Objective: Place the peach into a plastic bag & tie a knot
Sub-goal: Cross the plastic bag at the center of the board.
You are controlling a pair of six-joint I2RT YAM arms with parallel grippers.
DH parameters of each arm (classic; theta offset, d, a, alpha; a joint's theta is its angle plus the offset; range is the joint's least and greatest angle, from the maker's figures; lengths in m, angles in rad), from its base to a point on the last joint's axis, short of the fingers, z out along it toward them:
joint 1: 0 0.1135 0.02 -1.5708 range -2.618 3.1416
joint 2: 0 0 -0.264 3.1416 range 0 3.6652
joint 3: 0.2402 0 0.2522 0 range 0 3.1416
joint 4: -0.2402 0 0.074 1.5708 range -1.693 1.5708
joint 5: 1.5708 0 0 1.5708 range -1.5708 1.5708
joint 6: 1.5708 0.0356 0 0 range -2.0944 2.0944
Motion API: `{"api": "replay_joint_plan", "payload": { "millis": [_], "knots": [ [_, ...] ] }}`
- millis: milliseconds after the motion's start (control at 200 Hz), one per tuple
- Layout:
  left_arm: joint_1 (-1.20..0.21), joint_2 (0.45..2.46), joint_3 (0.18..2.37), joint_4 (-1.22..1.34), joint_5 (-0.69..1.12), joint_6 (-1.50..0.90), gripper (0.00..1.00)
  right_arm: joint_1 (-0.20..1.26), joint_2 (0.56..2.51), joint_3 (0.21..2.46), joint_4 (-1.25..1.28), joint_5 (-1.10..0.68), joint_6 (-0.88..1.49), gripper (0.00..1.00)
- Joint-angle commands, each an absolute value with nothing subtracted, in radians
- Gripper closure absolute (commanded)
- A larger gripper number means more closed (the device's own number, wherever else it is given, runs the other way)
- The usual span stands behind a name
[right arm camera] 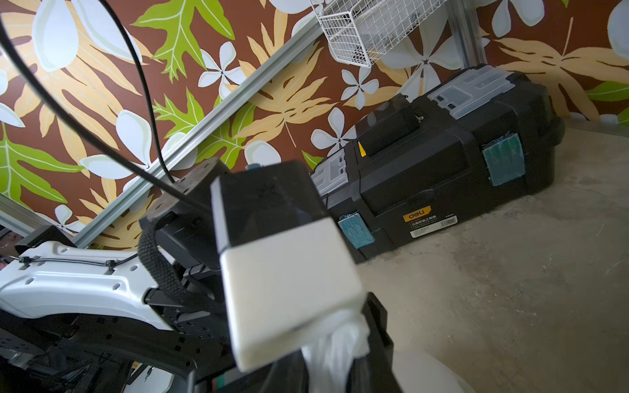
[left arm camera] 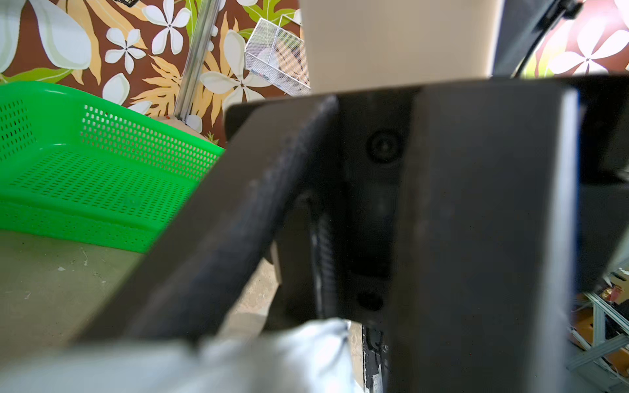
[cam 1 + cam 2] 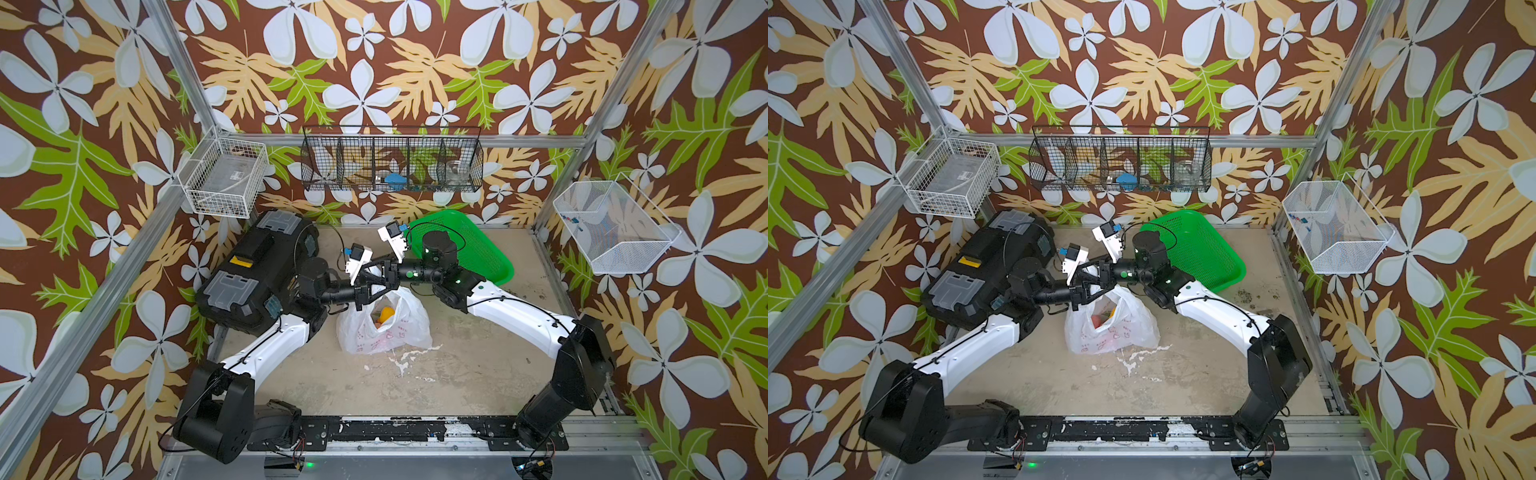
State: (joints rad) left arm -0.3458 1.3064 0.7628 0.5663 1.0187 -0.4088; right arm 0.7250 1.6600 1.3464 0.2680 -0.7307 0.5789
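**Peach** point(image 3: 385, 314): it is lying inside the plastic bag point(image 3: 401, 332) and showing orange through the gaping mouth in both top views. Placement is judged complete.

**Plastic bag:** it is sitting on the table point(image 3: 457, 365) near the centre, between the black toolbox point(image 3: 253, 270) and the green basket point(image 3: 469, 245). Its body is slumping, and its upper part is rising toward the two grippers, which are meeting just above it.

**Left gripper** point(image 3: 384, 286): its jaws are together. In the left wrist view, bunched white plastic point(image 2: 279, 354) is sitting right at its tip. It is therefore judged to be pinching part of the bag's top, though the contact itself is blurred.

**Right gripper** point(image 3: 369, 272): in the right wrist view a twisted white strand point(image 1: 335, 340) is running between its black fingers point(image 1: 376, 323). Whether the jaws are clamping that strand or standing loose around it cannot be told.

**Knot:** none is showing. The crossing grippers are covering the handles in both top views, and the bag's mouth is standing open below them. Tying is judged to be under way and not finished. What is remaining is cinching the handles into a tight knot and releasing.
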Motion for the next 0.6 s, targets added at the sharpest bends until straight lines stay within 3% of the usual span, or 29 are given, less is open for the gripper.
{"api": "replay_joint_plan", "payload": {
  "millis": [0,220,470,591],
  "knots": [
    [-0.345,1.294,0.755,0.603,1.017,-0.366,1.0,0.722,1.637,1.364,0.243,-0.741,0.568,0.78],
    [-0.345,1.279,0.747,0.587,1.07,-0.321,1.0,0.658,1.547,1.398,0.089,-0.767,0.501,0.56],
    [-0.345,1.263,0.785,0.477,1.126,-0.205,1.0,0.579,1.527,1.474,-0.284,-0.701,0.409,0.51],
    [-0.345,1.278,0.828,0.41,1.14,-0.152,0.99,0.602,1.567,1.53,-0.377,-0.72,0.382,0.41]
  ]
}}
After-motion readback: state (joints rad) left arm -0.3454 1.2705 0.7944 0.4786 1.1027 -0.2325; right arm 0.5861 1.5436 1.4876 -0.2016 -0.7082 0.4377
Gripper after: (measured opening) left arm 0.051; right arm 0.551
